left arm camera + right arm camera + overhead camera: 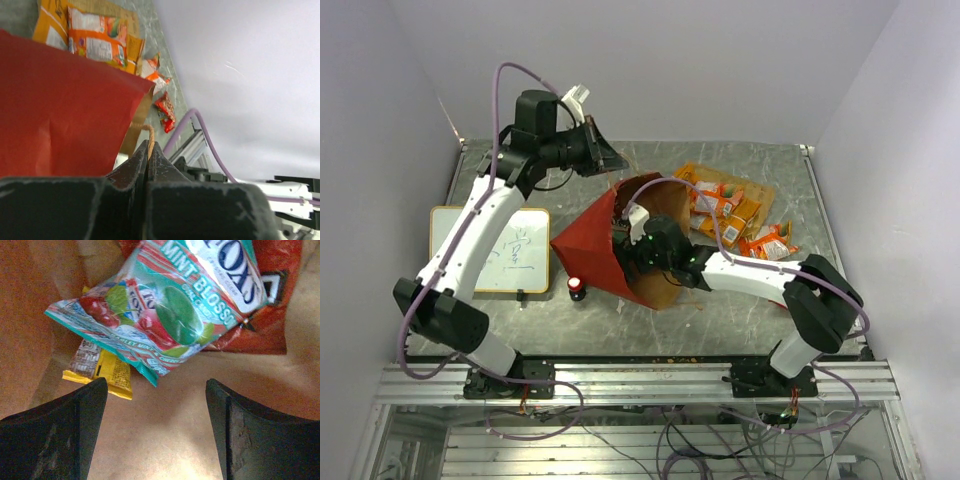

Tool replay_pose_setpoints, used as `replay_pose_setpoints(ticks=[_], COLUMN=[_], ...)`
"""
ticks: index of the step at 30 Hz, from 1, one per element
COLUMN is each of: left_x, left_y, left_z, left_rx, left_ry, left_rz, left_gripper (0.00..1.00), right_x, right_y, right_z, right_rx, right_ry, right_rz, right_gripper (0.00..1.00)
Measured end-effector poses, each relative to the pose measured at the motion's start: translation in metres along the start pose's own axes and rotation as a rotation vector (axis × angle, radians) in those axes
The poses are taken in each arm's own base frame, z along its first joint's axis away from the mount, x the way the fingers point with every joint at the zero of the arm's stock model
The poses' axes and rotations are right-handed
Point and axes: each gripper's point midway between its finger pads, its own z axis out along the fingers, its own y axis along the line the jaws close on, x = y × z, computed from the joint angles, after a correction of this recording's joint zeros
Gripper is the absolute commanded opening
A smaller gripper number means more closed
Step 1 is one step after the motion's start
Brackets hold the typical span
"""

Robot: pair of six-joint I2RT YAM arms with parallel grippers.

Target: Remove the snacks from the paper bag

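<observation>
Three packets lie inside the bag (585, 250), which rests on its side at mid-table, red outside and brown kraft inside, its mouth turned toward the right arm. Foremost is a teal mint pack (165, 315), printed with green and red sweets, lying tilted across the bag's brown floor. A yellow packet (112, 372) pokes out from under its lower left corner, and a red packet (265, 325) shows behind its right end. The right gripper (157, 430) is inside the mouth, its jaws spread wide and holding nothing. Its two dark fingers (75, 435) stand just short of the mint pack, with bare paper between them. The left gripper (148, 162), above the bag's far rim, is pinched tight on the thin cord handle (150, 137); the cord rises from between the closed jaws beside the red wall. Outside, a heap of orange snacks (725, 205) lies on the table (740, 310) just beside the bag's mouth, toward the far right corner, with small red packets (165, 107) scattered at its near edge. A white board (490, 250) with writing lies left of the bag. A small red-and-black cylinder (576, 288) stands between the two, close to the bag's closed end.
</observation>
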Motion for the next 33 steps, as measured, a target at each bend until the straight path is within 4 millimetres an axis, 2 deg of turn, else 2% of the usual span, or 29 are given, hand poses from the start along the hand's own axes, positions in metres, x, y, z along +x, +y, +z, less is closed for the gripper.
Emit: replay_pose_setpoints(ticks=[4, 7, 12, 14, 17, 20, 23, 26, 30, 33], left_x=[-0.022, -0.039, -0.063, -0.071, -0.079, -0.082, -0.077, -0.056, -0.017, -0.003], left_y=[0.002, 0.003, 0.004, 0.003, -0.001, -0.008, -0.017, -0.018, -0.011, -0.012], left_z=[0.015, 0.029, 0.056, 0.065, 0.073, 0.075, 0.074, 0.067, 0.041, 0.021], left_rx=[-0.002, 0.002, 0.023, 0.044, 0.079, 0.105, 0.124, 0.12, 0.083, 0.072], left_ry=[-0.013, -0.025, -0.045, -0.056, -0.079, -0.091, -0.082, -0.051, -0.007, -0.013], left_rz=[0.082, 0.129, 0.158, 0.159, 0.156, 0.162, 0.179, 0.184, 0.154, 0.149], left_gripper=[0.07, 0.07, 0.07, 0.07, 0.07, 0.07, 0.07, 0.07, 0.07, 0.07], right_x=[-0.002, -0.017, -0.075, -0.09, -0.086, -0.059, -0.045, -0.04, -0.039, -0.033], right_y=[0.006, 0.009, 0.015, 0.017, 0.021, 0.023, 0.023, 0.021, 0.013, 0.004], right_z=[0.008, 0.011, 0.013, 0.009, 0.003, 0.005, 0.011, 0.014, 0.015, 0.017], right_rx=[-0.051, -0.075, -0.12, -0.127, -0.154, -0.174, -0.177, -0.167, -0.118, -0.072], right_ry=[-0.012, -0.041, -0.102, -0.133, -0.136, -0.08, -0.041, -0.03, -0.032, -0.025], right_rz=[-0.079, -0.098, -0.121, -0.126, -0.124, -0.106, -0.089, -0.072, -0.056, -0.056], right_gripper=[0.81, 0.81, 0.81, 0.81, 0.81, 0.81, 0.81, 0.82, 0.82, 0.82])
